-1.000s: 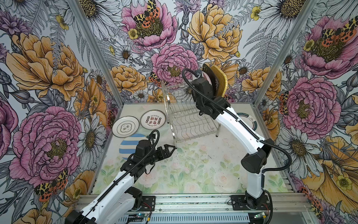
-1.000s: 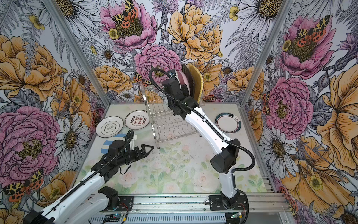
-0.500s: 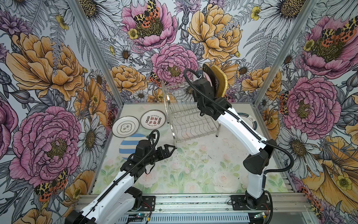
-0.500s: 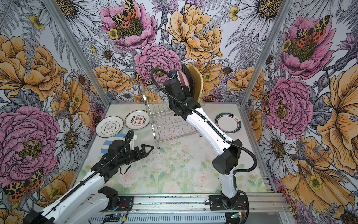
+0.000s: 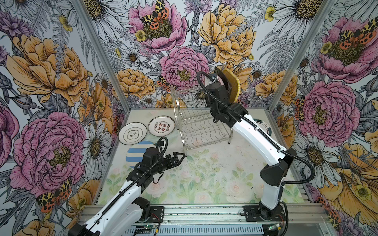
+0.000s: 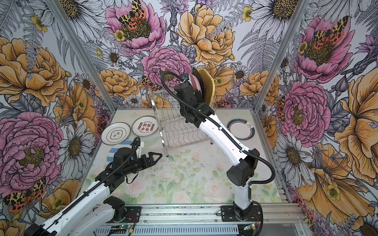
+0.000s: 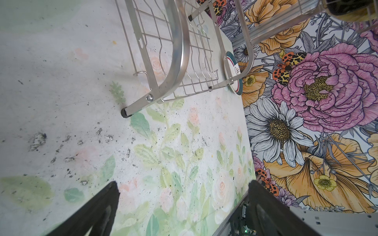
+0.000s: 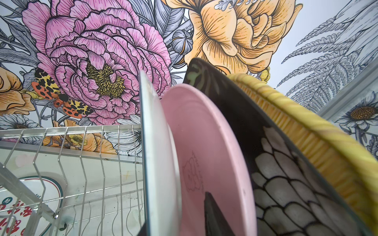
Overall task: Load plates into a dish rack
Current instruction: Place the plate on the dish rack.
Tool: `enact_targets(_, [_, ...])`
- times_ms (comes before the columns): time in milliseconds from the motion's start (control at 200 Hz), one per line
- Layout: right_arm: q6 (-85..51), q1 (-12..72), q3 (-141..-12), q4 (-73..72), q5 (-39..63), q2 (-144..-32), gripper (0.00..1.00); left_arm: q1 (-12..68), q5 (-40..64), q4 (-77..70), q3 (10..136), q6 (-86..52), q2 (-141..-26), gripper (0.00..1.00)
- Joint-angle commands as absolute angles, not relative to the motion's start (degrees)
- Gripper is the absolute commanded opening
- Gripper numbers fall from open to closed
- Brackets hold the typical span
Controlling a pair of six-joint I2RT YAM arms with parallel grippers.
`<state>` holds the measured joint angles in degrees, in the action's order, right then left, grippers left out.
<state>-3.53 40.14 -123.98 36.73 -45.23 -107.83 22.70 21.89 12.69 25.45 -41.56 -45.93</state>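
The chrome dish rack (image 5: 196, 126) stands at the back of the table. On its upper tier, upright, are a yellow woven-look plate (image 8: 306, 130), a black flowered plate (image 8: 272, 163), a pink plate (image 8: 204, 143) and a pale plate (image 8: 155, 163) seen edge-on. My right gripper (image 8: 176, 210) straddles the pale plate's rim and is open, with a gap between one finger (image 8: 212, 214) and the plate. Low over the table by the rack's front foot (image 7: 125, 112), my left gripper (image 5: 180, 156) is open and holds nothing.
Two white plates, one with black characters (image 5: 132, 133) (image 5: 161, 126) and one with red, lie flat left of the rack. A blue-striped plate (image 5: 134, 152) lies partly under my left arm. Right of the rack lies a teal-rimmed plate (image 6: 241, 129). Flowered walls enclose the table.
The right arm's elbow has shifted slightly to the right while its wrist stays at the rack's upper tier. The left arm has not moved.
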Motion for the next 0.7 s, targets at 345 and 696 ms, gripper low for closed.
enact_targets(345, [-2.3, 39.5, -123.5, 35.7, -45.6, -105.1, 0.21, 22.7, 22.0, 12.9, 25.7, -41.2, -45.4, 0.99])
enact_targets(696, [-2.7, 39.9, -122.6, 35.8, -43.3, -103.5, 0.27, 22.7, 21.6, 13.1, 25.9, -40.9, -45.5, 0.99])
